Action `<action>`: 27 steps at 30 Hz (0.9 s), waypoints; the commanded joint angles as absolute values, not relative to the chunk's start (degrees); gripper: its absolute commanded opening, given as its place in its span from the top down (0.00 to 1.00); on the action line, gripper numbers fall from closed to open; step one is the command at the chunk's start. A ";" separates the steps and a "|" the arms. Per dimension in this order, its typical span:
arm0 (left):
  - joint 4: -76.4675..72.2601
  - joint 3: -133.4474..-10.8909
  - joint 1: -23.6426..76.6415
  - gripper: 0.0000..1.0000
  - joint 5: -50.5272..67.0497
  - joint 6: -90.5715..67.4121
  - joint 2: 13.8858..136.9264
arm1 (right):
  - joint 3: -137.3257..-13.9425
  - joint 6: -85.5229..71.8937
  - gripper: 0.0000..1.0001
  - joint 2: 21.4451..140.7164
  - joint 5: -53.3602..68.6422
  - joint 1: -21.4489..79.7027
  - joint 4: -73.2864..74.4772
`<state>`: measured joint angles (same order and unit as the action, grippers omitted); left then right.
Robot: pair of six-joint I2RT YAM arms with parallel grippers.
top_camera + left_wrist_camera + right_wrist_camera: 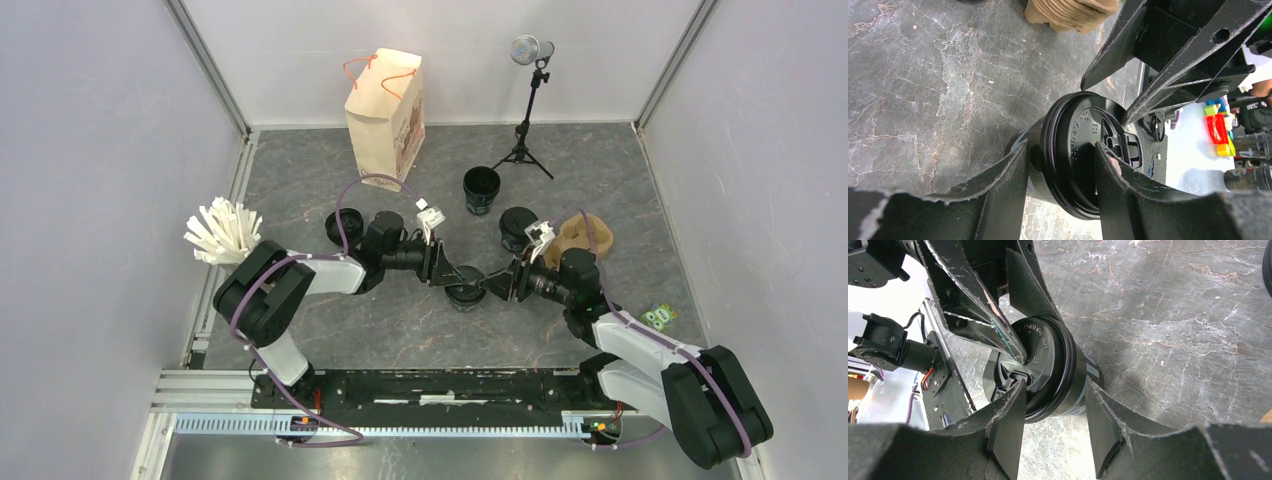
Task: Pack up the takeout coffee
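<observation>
A lidded cup [465, 292] stands mid-counter [600, 170], between the two arms. The left jaws and the right jaws each straddle its rim, half spread (one finger over the lid's top, the other by the cup's side).

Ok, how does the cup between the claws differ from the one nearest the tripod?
The near cup has a lid on; the far cup looks lidless. The near cup is between the left claw and right claw; the far cup stands free by the tripod. Both are small and black.
</observation>
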<state>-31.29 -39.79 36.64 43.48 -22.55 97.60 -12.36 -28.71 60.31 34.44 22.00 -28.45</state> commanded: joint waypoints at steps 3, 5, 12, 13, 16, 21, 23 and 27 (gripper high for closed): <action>-24.96 -29.80 36.98 0.47 30.74 -28.83 100.83 | -11.93 -24.49 0.49 62.88 32.90 22.23 -20.58; -25.62 -29.36 37.39 0.43 30.44 -32.48 98.33 | -17.06 -23.00 0.46 63.31 34.66 22.21 -18.10; -26.05 -31.12 38.17 0.39 31.61 -40.00 93.39 | -30.62 -17.88 0.35 67.45 34.32 22.24 -7.44; -26.75 -31.06 38.17 0.37 31.87 -40.94 92.45 | -31.43 -17.15 0.34 67.76 34.21 22.21 -6.07; -27.68 -31.19 38.14 0.29 32.10 -42.86 89.38 | -33.20 -15.54 0.32 66.57 32.26 22.23 -2.67; -22.96 -34.31 38.15 0.20 31.05 -40.82 85.02 | -35.45 -14.36 0.32 62.53 29.60 22.22 2.53; -19.59 -35.89 38.12 0.17 29.74 -38.68 83.34 | -35.60 -14.33 0.33 61.07 29.68 22.41 3.35; -13.68 -38.25 37.81 0.13 28.40 -35.28 80.97 | -35.62 -15.21 0.40 58.00 29.62 23.92 4.00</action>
<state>-19.88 -34.59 37.91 30.87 -39.77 84.49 -33.21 -15.81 61.34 30.70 22.50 2.26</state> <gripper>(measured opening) 0.853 0.639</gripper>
